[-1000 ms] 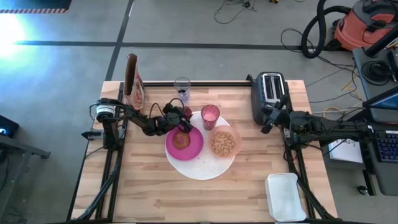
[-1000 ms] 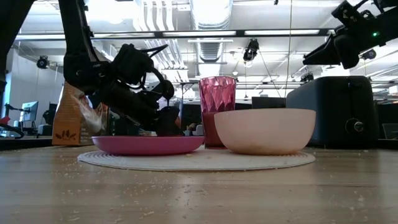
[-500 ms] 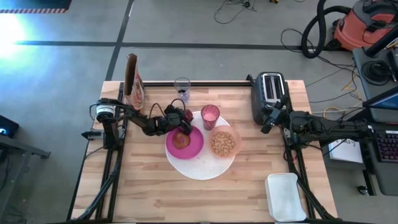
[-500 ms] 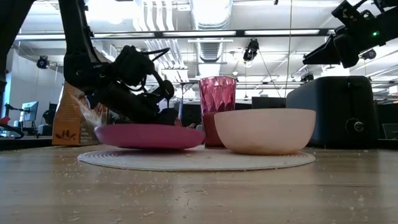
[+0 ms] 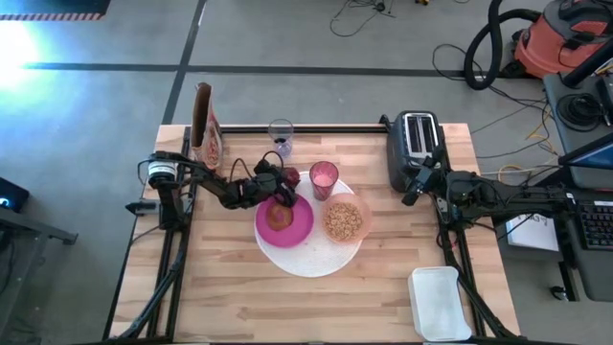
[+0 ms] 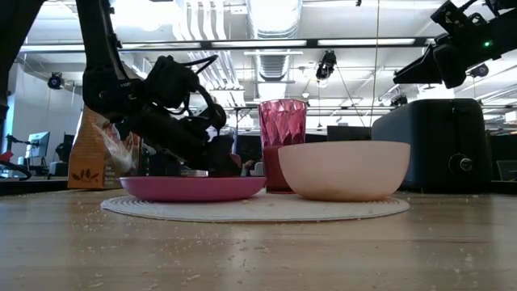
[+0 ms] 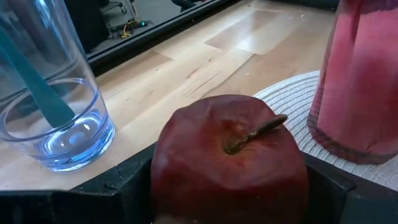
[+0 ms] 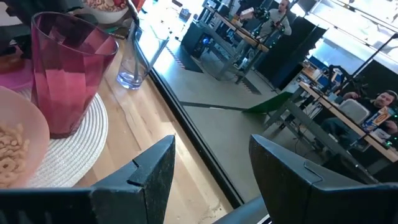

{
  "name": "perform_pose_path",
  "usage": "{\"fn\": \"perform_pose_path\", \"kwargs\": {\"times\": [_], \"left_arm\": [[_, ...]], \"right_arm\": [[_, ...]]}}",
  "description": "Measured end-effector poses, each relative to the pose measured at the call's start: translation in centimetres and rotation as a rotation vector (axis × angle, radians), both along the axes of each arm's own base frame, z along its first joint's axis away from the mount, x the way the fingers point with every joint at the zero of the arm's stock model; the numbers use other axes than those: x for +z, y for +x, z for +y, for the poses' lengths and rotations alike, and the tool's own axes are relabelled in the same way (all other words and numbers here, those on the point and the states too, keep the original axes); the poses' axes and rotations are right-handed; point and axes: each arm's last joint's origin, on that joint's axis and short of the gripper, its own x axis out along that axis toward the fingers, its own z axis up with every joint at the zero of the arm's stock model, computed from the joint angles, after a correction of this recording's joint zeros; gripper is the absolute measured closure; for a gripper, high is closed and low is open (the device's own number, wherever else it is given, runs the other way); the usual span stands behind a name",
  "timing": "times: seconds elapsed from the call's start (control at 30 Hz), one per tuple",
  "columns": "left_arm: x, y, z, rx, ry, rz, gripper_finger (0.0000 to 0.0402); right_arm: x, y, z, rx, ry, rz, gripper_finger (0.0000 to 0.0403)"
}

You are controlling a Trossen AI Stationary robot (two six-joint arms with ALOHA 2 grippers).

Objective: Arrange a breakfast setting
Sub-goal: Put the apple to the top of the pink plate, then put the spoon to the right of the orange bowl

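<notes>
Cereal box: upright at the far left corner of the surface.
Left end effector: at the far edge of the plate, fingers spread around the apple; whether they press it or have let go, I cannot tell.
Apple: small, dark red, stem up, sitting between the two dark fingers, next to the toast.
Clear glass: just behind the apple on bare wood, a blue spoon handle leaning inside.
Plate: magenta, flat on the white mat.
Toast: round, on the plate.
Tumbler: pink, upright on the mat's far side.
Bowl: pink, filled with cereal, beside the plate.
Right end effector: fingers apart, empty, waiting beside the toaster.
Risk: the round apple may roll away once freed; a careless retreat could clip the glass or tumbler.
</notes>
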Motion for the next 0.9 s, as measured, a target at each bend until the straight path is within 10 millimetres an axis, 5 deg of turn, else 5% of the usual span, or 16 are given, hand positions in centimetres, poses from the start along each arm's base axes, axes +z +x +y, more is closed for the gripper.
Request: {"fn": "perform_pose_path", "kwargs": {"times": [0.37, 0.9], "left_arm": [[1.7, 0.2, -0.1, -0.026, 0.030, -0.063, 0.0131], [10.1, -2.0, -3.0, -0.189, 0.135, -0.143, 0.0131]], "right_arm": [[0.0, 0.0, 0.0, 0.000, 0.000, -0.001, 0.0207], [0.0, 0.0, 0.0, 0.000, 0.000, -0.001, 0.0207]]}}
